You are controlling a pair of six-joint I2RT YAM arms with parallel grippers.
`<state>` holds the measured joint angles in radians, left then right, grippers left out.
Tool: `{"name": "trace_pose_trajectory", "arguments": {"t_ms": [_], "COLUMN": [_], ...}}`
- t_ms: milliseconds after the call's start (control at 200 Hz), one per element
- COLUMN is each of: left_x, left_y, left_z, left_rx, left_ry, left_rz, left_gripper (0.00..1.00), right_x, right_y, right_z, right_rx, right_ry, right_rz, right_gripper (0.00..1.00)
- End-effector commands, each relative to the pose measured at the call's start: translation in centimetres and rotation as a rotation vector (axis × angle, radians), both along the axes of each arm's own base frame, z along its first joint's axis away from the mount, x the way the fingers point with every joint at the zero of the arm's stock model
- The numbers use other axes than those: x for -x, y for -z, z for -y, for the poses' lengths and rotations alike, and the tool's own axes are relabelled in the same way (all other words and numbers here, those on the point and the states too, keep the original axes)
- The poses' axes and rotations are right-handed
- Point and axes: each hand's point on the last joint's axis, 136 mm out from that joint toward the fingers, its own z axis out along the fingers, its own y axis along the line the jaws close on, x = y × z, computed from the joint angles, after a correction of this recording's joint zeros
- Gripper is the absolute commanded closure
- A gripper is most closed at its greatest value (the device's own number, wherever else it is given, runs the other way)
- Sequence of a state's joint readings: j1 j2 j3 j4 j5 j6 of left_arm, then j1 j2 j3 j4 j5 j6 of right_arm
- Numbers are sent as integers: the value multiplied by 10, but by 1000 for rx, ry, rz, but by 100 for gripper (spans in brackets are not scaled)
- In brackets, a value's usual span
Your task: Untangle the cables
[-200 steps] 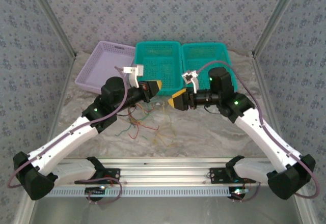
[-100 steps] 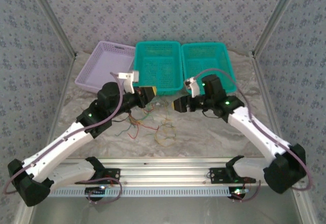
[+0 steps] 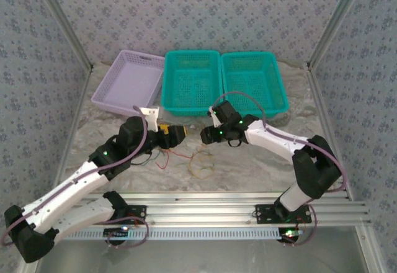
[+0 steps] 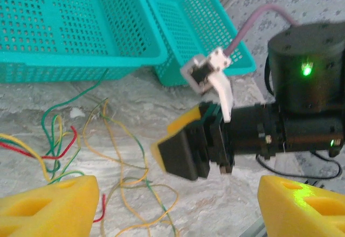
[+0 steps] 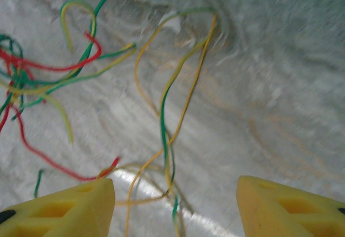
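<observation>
The cables (image 3: 200, 163) lie loose on the marble table in front of the arms, a mix of red, yellow and green wires. My left gripper (image 3: 180, 134) hangs well above them, open, with nothing between its yellow fingers (image 4: 49, 206). In the left wrist view the cables (image 4: 81, 140) spread to the left on the table. My right gripper (image 3: 205, 135) faces the left one across a small gap and is also open. In the right wrist view a yellow and a green cable (image 5: 164, 124) run on the table between its fingertips (image 5: 60, 210), and the red ones lie to the left.
A purple basket (image 3: 110, 94) stands at the back left. Two teal baskets (image 3: 170, 80) (image 3: 280, 82) stand side by side behind the grippers. The right gripper's body (image 4: 180, 153) sits close in front of the left wrist camera. The metal rail (image 3: 205, 201) runs along the near edge.
The left gripper has opened and both grippers have come down toward the table. The right arm has folded in. The cables that hung below the left gripper now lie on the table.
</observation>
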<state>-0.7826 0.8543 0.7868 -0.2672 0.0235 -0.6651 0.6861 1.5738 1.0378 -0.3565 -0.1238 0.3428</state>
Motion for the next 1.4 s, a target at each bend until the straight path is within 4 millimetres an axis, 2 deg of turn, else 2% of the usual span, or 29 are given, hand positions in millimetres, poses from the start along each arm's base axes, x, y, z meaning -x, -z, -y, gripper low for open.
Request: {"name": "trace_pose_trajectory", "arguments": {"t_ms": [0, 115, 180, 270, 325, 465, 485, 570, 585, 675, 784, 979, 1059, 1279, 1394], "left_x": [4, 5, 5, 5, 6, 7, 8, 9, 10, 11, 12, 10, 10, 10, 10], "left_y": [0, 5, 7, 9, 11, 13, 13, 15, 16, 20, 19, 12, 7, 0, -7], "left_z": [-7, -9, -11, -11, -11, -10, -9, -6, -4, 1, 5, 11, 15, 31, 37], "left_rx": [-28, -46, -49, -56, -61, -63, -62, -69, -71, -92, -91, -77, -53, -6, 34], "left_ry": [-10, -15, -20, -20, -19, -13, -11, 2, 7, 20, 28, 36, 49, 94, 109], "left_rz": [20, 19, 18, 15, 11, 7, 7, 3, 3, 3, 10, 18, 23, 24, 36], "left_gripper": [22, 21, 20, 19, 18, 18, 18, 17, 17, 17, 16, 14, 13, 9, 5], "right_x": [-15, -12, -10, -10, -11, -17, -18, -18, -23, -24, -11, 19, 31, 49, 55], "right_y": [-3, 16, 25, 33, 35, 13, 9, -19, -38, -100, -166, -255, -282, -336, -352], "right_z": [-11, -24, -30, -33, -31, -22, -20, -13, -17, -14, -6, 5, 6, 16, 23], "right_rx": [19, 34, 42, 48, 67, 93, 92, 81, 53, -34, -138, -317, -392, -585, -632], "right_ry": [-8, -45, -62, -63, -55, -29, -26, -16, -15, -3, -15, -74, -96, -111, -110], "right_rz": [50, 15, -6, -25, -30, 19, 24, 75, 111, 245, 327, 405, 411, 415, 428], "right_gripper": [37, 38, 45, 57, 71, 100, 100, 100, 100, 100, 100, 100, 100, 100, 100]}}
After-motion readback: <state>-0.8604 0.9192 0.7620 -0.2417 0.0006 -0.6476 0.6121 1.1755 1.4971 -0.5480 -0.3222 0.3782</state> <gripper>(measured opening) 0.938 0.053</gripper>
